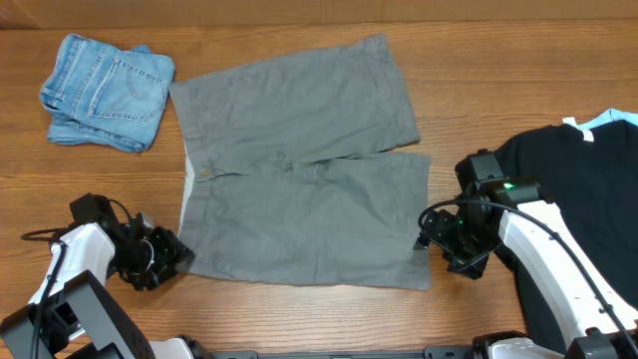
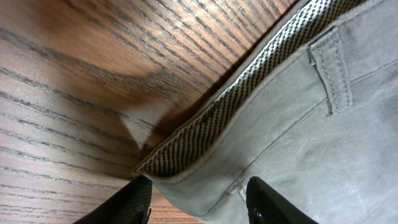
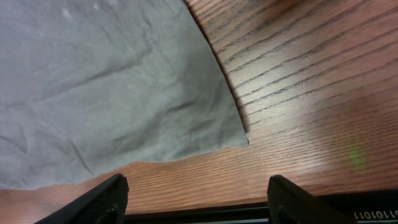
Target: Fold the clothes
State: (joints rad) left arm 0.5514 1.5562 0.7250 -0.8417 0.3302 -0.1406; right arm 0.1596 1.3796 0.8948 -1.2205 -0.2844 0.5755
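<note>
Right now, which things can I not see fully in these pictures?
- Black T-shirt: overhead, cut by the right edge, partly covered by the right arm.
- Denim garment: overhead, folded, inner layers hidden.
- Shorts: overhead, waistband corner under the left gripper, hem edge under the right gripper; underside hidden everywhere.

Cropped digits (image 3: 376, 215), roughly "1101011", on black bar at the table's front edge.

My right arm (image 1: 548, 234) hides part of the black T-shirt (image 1: 588, 160) at the table's (image 1: 319, 317) right edge, where the overhead view crops it too. My left fingers (image 2: 127, 205) are cut off low, so contact with the shorts (image 2: 311, 137) is unclear.
</note>
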